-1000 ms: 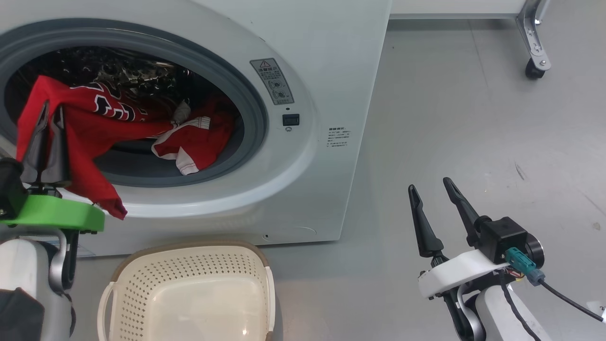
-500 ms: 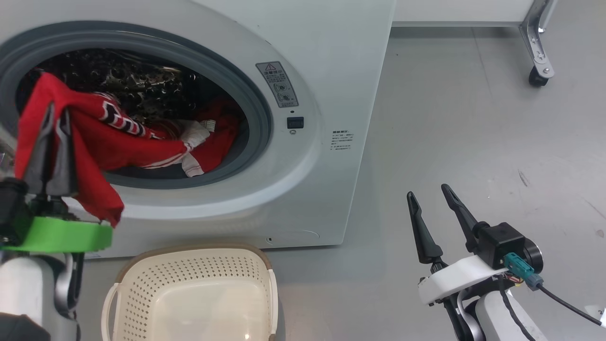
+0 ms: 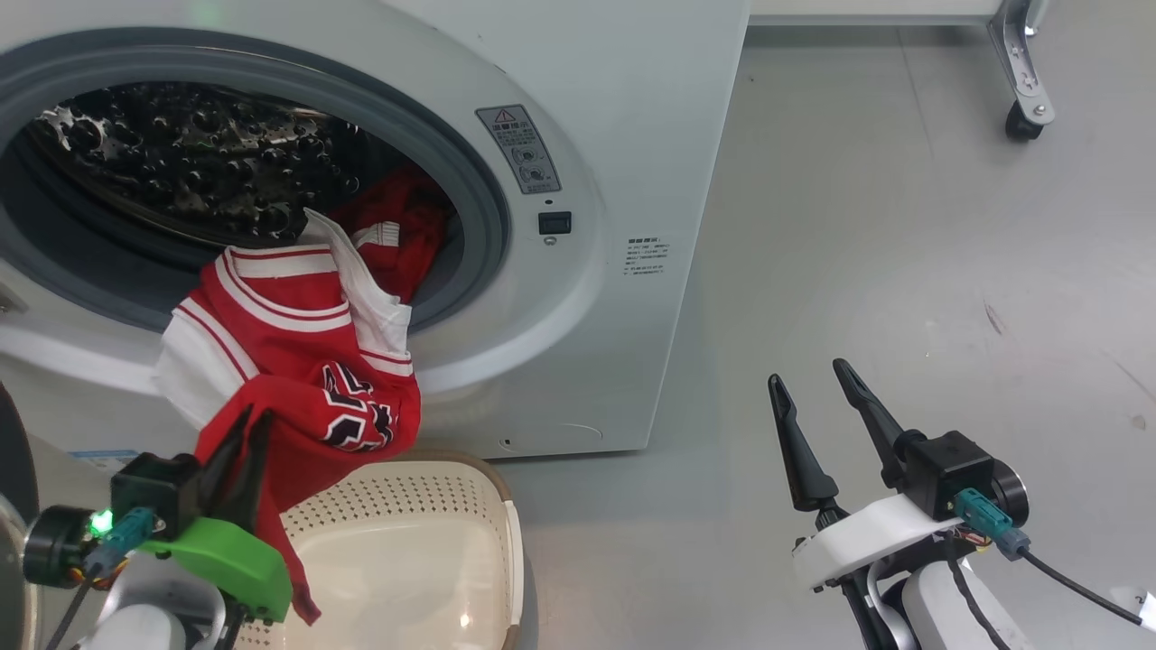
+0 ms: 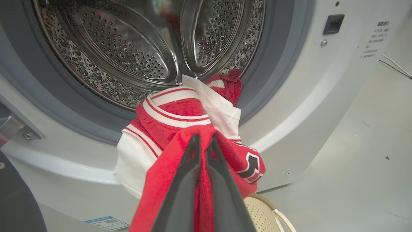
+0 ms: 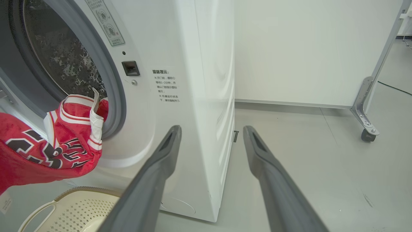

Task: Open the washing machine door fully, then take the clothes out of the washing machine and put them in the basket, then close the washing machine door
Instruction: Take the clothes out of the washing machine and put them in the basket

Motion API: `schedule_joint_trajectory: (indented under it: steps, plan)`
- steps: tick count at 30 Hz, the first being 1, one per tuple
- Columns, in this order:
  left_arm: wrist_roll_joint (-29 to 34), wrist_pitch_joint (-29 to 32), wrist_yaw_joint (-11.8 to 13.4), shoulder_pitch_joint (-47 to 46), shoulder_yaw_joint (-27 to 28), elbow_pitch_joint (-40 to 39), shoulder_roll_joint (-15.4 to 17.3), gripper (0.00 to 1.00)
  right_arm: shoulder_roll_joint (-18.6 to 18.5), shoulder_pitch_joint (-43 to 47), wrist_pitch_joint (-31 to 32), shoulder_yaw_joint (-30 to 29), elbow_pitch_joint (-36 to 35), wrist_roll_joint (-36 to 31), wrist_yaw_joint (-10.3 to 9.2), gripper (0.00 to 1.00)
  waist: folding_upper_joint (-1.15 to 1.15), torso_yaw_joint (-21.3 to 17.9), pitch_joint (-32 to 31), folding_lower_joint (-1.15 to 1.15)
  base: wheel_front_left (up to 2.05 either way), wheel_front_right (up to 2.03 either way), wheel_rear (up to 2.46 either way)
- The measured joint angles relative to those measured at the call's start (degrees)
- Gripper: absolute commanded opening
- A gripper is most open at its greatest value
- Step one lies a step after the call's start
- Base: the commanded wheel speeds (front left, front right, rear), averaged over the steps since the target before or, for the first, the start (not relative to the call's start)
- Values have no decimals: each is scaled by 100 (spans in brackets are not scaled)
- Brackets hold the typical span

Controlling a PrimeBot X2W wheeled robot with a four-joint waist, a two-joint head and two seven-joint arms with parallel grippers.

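Head view: the jersey (image 3: 298, 361) is gripped in the left claw (image 3: 251, 424), pinched shut, its length trailing up into the washer (image 3: 632, 135), the basket (image 3: 508, 542) lying below and slightly rightward, while the right claw (image 3: 806, 372) is held wide, empty, well apart.

The washing machine (image 3: 650, 90) front carries a grey sticker (image 3: 518, 150) with a warning triangle above print too small to read, and a printed notice (image 5: 165, 85) headed 温馨提示. Dark white-edged numerals (image 3: 350, 417) on the red jersey (image 3: 280, 327) are folded and unreadable, as is the blue label (image 4: 105, 222)
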Motion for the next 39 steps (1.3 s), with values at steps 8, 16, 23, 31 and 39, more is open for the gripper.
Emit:
schedule_joint_trajectory:
  steps: [8, 16, 23, 31, 39]
  plan:
    - [-24, 404, -15, 10, -291, 475, -2, 0, 5, -76, 0, 40, -57, -92, 0, 100, 0, -90, 274, 0, 0, 0, 0]
    - [-24, 680, -16, -7, -319, 1196, 27, 0, 8, -250, 0, 123, -88, -125, 0, 100, 0, -250, 640, 0, 0, 0, 0]
    - [-22, 856, -16, -43, -322, 1831, 113, 0, 11, -388, 0, 191, -104, -151, 0, 100, 0, -451, 952, 0, 0, 0, 0]
    - [-20, 889, -16, -504, -303, 2205, 174, 0, 12, -549, 0, 243, -154, -157, -9, 100, 0, -683, 1305, 0, 0, 0, 0]
    - [30, 788, -16, -851, -315, 2522, 230, 0, 20, -617, 0, 301, -218, -157, -40, 100, 0, -886, 1643, 0, 0, 0, 0]
